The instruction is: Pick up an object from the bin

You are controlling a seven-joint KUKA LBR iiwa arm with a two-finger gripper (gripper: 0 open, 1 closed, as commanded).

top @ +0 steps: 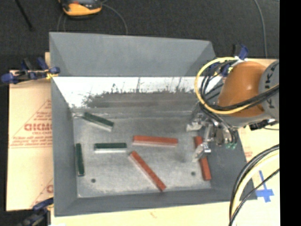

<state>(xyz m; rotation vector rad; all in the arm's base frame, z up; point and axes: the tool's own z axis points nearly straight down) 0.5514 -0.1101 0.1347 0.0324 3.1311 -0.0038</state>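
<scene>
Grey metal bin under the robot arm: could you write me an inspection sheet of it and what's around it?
Surface: grey metal bin, floor scuffed, dark streaks on the back wall.
Job's things: upper-left flat green stick, middle flat green stick, left-wall flat green stick; centre flat red stick, diagonal flat red stick, right-side flat red stick.
Clutter: nothing seen.
Grippers: gripper low over the right-side flat red stick; grasp cannot be told.
Cables: yellow and black cables loop round the orange wrist cover.
Surroundings: orange-and-black handheld device on the dark floor beyond the bin.
</scene>
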